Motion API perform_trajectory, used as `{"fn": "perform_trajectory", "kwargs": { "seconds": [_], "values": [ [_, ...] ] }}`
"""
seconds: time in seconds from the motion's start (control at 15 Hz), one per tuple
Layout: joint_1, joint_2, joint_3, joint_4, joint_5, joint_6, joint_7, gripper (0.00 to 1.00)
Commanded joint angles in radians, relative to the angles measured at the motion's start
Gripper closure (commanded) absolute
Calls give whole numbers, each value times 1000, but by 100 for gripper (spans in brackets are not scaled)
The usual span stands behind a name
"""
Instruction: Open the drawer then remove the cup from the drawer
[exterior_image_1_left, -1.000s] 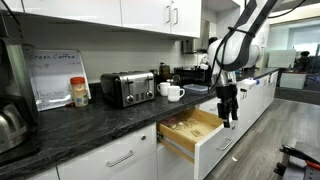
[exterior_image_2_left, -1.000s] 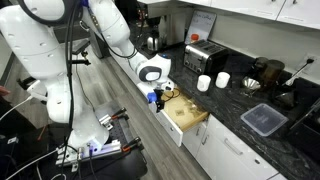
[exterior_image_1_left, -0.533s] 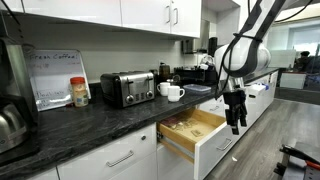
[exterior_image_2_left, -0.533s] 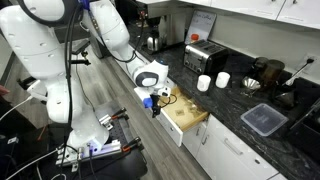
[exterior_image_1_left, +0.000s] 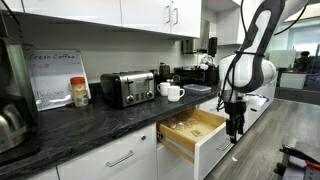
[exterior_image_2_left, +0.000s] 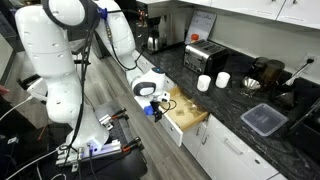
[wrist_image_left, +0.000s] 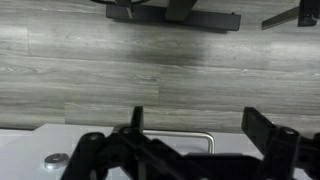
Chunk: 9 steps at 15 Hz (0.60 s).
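The white drawer (exterior_image_1_left: 212, 143) stands pulled open under the dark counter, and its light wooden box (exterior_image_1_left: 192, 127) shows inside; it also shows in an exterior view (exterior_image_2_left: 186, 112). I see no cup in the drawer. Two near-identical white mugs (exterior_image_1_left: 175, 93) (exterior_image_1_left: 163, 89) stand on the counter beside the toaster, and also show in an exterior view (exterior_image_2_left: 204, 83) (exterior_image_2_left: 223, 80). My gripper (exterior_image_1_left: 236, 128) (exterior_image_2_left: 150, 108) hangs just in front of the drawer front, pointing down. In the wrist view the fingers (wrist_image_left: 200, 125) are spread open and empty, with the silver bar handle (wrist_image_left: 185, 138) behind them.
A toaster (exterior_image_1_left: 127, 88), a yellow-filled jar with a red lid (exterior_image_1_left: 79, 91) and a coffee machine (exterior_image_1_left: 12, 95) stand on the counter. A clear plastic container (exterior_image_2_left: 264, 119) lies farther along. Grey wood floor (wrist_image_left: 160, 60) lies below. The robot's base cart (exterior_image_2_left: 100, 150) is close by.
My gripper has moved down and a little away from the drawer front. The drawer stays open and the mugs have not moved.
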<state>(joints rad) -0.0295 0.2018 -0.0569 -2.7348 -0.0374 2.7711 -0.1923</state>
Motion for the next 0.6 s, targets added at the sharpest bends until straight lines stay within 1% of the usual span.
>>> {"fn": "perform_trajectory", "kwargs": {
  "seconds": [0.0,0.27,0.53],
  "values": [
    [-22,86,7,26,-32,103,-29,0],
    [31,146,-47,53,-134,221,29,0],
    [96,189,-115,92,-203,285,63,0]
  ]
}}
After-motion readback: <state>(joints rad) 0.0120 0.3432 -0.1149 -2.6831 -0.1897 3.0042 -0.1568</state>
